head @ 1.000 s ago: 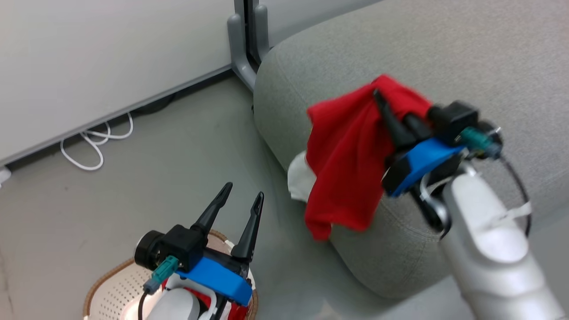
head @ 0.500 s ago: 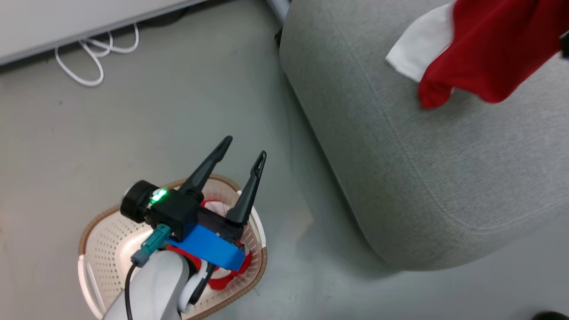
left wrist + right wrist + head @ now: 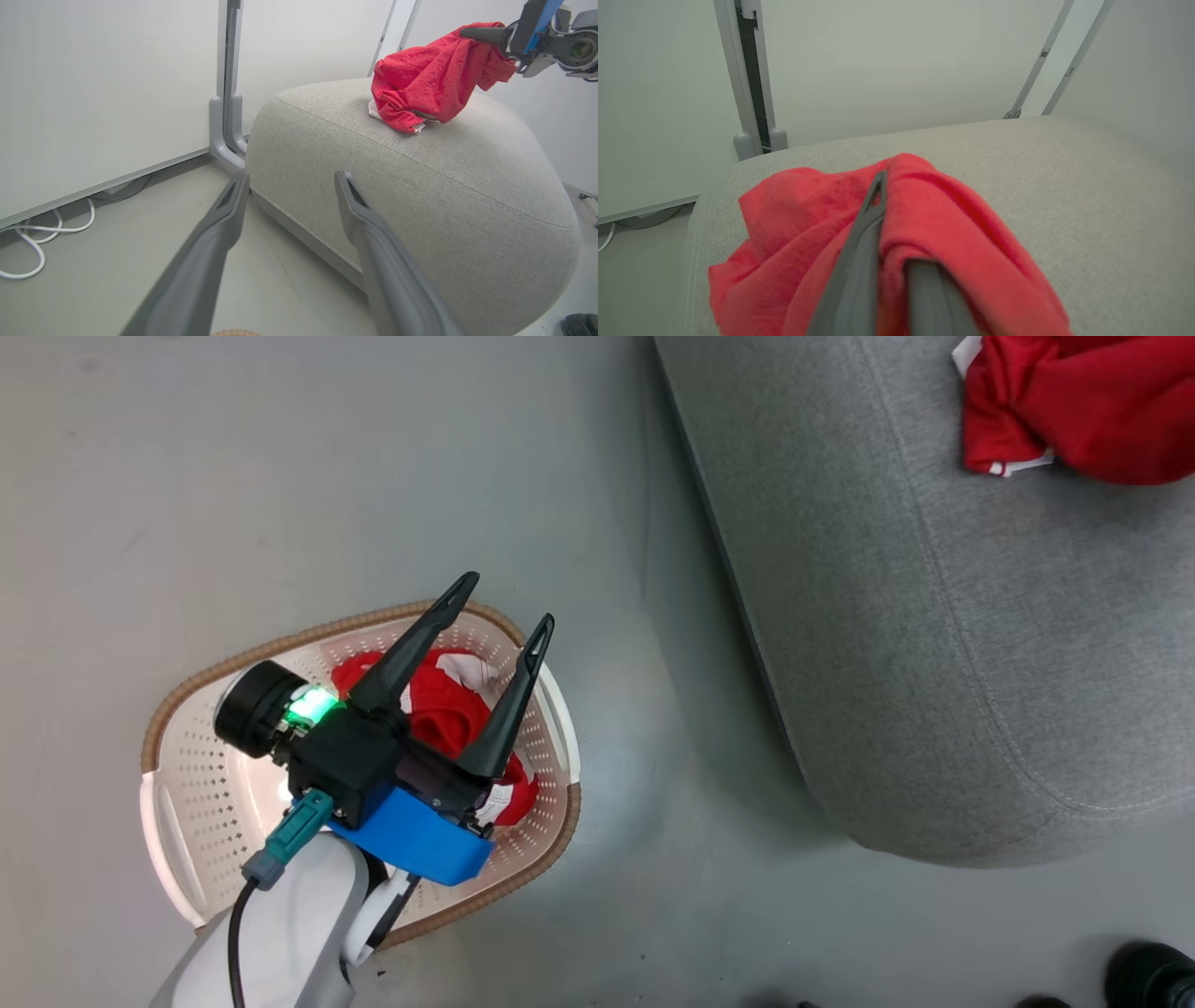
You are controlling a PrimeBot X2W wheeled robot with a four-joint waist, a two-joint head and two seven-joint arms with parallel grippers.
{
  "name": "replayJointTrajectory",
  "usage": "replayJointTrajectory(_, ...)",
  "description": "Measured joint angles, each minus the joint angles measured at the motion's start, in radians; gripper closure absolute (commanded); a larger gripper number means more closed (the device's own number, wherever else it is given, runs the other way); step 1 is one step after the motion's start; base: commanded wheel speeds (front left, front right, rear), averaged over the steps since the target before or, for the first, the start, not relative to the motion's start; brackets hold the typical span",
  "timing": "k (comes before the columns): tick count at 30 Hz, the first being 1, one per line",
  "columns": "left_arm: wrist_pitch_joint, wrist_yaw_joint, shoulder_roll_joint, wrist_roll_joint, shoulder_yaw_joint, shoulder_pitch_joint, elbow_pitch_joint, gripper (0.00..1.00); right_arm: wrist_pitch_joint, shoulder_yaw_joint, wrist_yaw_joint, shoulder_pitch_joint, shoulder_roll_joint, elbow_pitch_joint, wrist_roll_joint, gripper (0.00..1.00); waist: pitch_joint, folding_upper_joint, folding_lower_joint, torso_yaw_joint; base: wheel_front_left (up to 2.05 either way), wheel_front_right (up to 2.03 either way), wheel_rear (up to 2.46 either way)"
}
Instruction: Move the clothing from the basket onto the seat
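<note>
The cream basket (image 3: 280,639) stands on the floor at the lower left of the head view, with one red garment (image 3: 448,714) bunched inside. My left gripper (image 3: 507,601) hovers open above it, nothing between its fingers (image 3: 219,233). The second red garment (image 3: 1074,401) rests bunched on top of the grey seat (image 3: 934,616), a white edge showing. In the left wrist view, my right gripper (image 3: 467,32) is shut on this garment (image 3: 430,79), whose lower folds touch the seat (image 3: 444,186). The right wrist view has the cloth (image 3: 952,219) draped over the closed right gripper (image 3: 889,186).
A pale partition panel with a grey post (image 3: 226,93) stands behind the seat. White cable (image 3: 28,242) loops on the floor at its base. A dark object (image 3: 1148,975) sits on the floor by the seat's near corner. Bare grey floor (image 3: 653,859) separates basket and seat.
The head camera has tilted down, bringing the basket into full view. The right gripper has carried its red garment from the seat's edge onto the top. The left gripper stays open.
</note>
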Motion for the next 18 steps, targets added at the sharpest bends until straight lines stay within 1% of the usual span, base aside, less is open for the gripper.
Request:
replayJointTrajectory(4, 0.003, 0.002, 0.010, 0.001, -0.001, 0.000, -0.008, 0.00, -0.021, -0.039, 0.000, 0.001, 0.012, 0.070, -0.023, 1.00, 0.017, 0.0000, 0.0000, 0.007, 0.00, 0.00, 0.00)
replayJointTrajectory(9, 0.009, 0.006, 0.014, 0.000, -0.005, 0.001, -0.009, 0.00, -0.042, -0.061, 0.000, -0.003, 0.023, 0.115, -0.051, 1.00, 0.009, 0.0000, -0.0001, 0.007, 0.00, 0.00, 0.00)
replayJointTrajectory(10, 0.009, 0.006, 0.015, -0.001, -0.005, 0.001, -0.010, 0.00, -0.044, -0.063, 0.000, -0.005, 0.026, 0.122, -0.056, 0.84, 0.007, 0.0000, -0.0001, 0.006, 0.00, 0.00, 0.00)
replayJointTrajectory(11, 0.009, 0.008, 0.015, -0.001, -0.005, 0.001, -0.009, 0.00, -0.048, -0.064, 0.000, -0.007, 0.028, 0.128, -0.058, 0.25, 0.005, 0.0000, -0.0001, 0.005, 0.00, 0.00, 0.00)
replayJointTrajectory(12, 0.009, 0.011, 0.015, -0.002, -0.005, 0.001, -0.008, 0.00, -0.048, -0.065, 0.000, -0.010, 0.030, 0.134, -0.060, 0.00, 0.002, 0.0000, -0.0001, 0.003, 0.00, 0.00, 0.00)
replayJointTrajectory(18, 0.008, 0.011, 0.005, -0.012, -0.013, 0.003, 0.008, 0.00, -0.056, -0.060, 0.000, -0.009, 0.039, 0.164, -0.076, 0.00, -0.027, 0.0000, -0.0002, 0.000, 0.00, 0.00, 0.00)
